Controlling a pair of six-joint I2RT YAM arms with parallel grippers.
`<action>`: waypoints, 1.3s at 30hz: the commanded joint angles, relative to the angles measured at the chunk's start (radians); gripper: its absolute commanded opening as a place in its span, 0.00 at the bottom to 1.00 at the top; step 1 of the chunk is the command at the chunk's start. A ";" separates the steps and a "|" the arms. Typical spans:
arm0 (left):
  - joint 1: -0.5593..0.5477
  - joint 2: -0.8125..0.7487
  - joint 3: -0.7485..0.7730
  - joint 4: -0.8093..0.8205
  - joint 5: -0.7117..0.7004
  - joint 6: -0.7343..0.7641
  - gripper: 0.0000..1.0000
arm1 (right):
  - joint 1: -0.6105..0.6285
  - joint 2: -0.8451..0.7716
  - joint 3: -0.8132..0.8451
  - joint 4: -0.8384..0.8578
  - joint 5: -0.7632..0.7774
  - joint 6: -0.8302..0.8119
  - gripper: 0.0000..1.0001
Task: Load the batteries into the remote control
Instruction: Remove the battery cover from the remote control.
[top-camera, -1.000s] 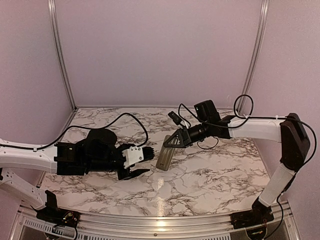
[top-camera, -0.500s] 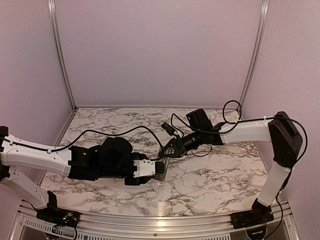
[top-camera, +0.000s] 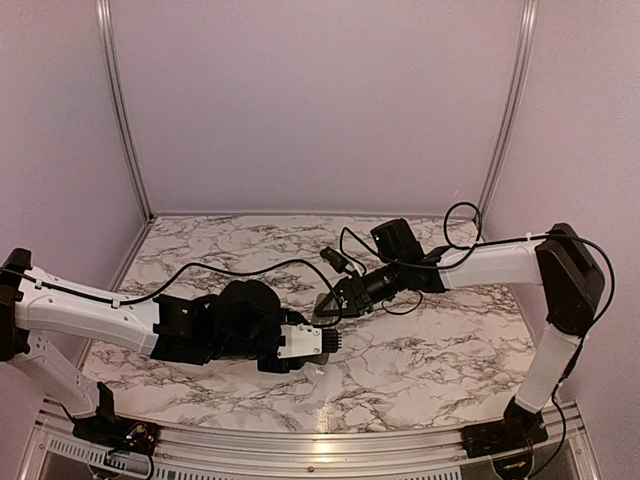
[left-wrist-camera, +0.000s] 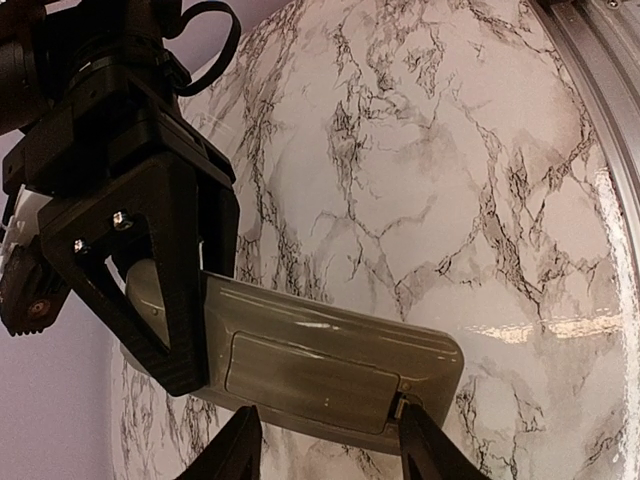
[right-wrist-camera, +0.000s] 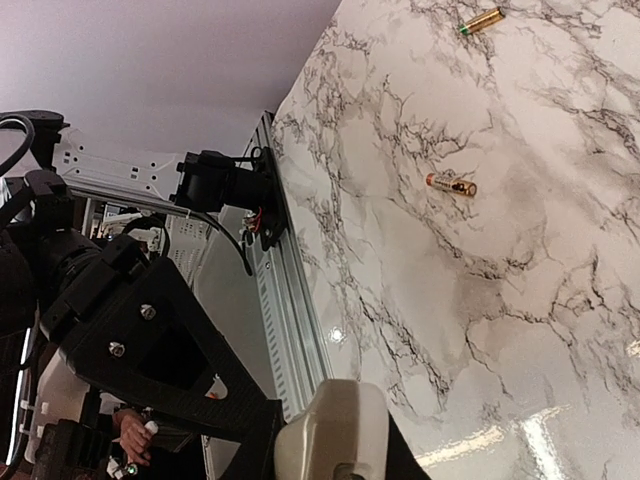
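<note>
The remote control (left-wrist-camera: 330, 365) hangs above the marble with its greyish-tan back and closed battery cover toward the left wrist camera. My right gripper (left-wrist-camera: 150, 290) is shut on its left end; in the right wrist view the remote's rounded end (right-wrist-camera: 335, 430) fills that gripper (right-wrist-camera: 335, 455). My left gripper (left-wrist-camera: 325, 412) stands open, with one fingertip at each end of the cover and on the remote's near edge. The right one is at the cover's latch. In the top view both grippers (top-camera: 328, 340) (top-camera: 332, 306) meet at mid-table, hiding the remote. Two batteries (right-wrist-camera: 481, 21) (right-wrist-camera: 451, 184) lie apart on the table.
The aluminium rail (right-wrist-camera: 290, 300) runs along the table's near edge, also seen in the left wrist view (left-wrist-camera: 600, 60). The left arm's base (right-wrist-camera: 215, 185) sits by it. Loose black cables (top-camera: 240, 270) arc over the marble. Pink walls close the back and sides.
My left arm has swung right to the remote and its fingers have narrowed around the cover. The right arm has brought the remote slightly left and lower.
</note>
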 joint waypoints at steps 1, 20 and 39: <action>-0.010 0.020 0.025 0.016 -0.026 0.020 0.49 | 0.011 0.003 0.000 0.023 -0.026 0.013 0.00; -0.014 0.064 0.042 0.024 -0.106 0.053 0.49 | 0.024 0.010 -0.003 0.069 -0.070 0.026 0.00; -0.022 -0.030 0.003 0.131 -0.118 0.079 0.44 | 0.014 0.029 0.006 0.037 -0.006 0.018 0.00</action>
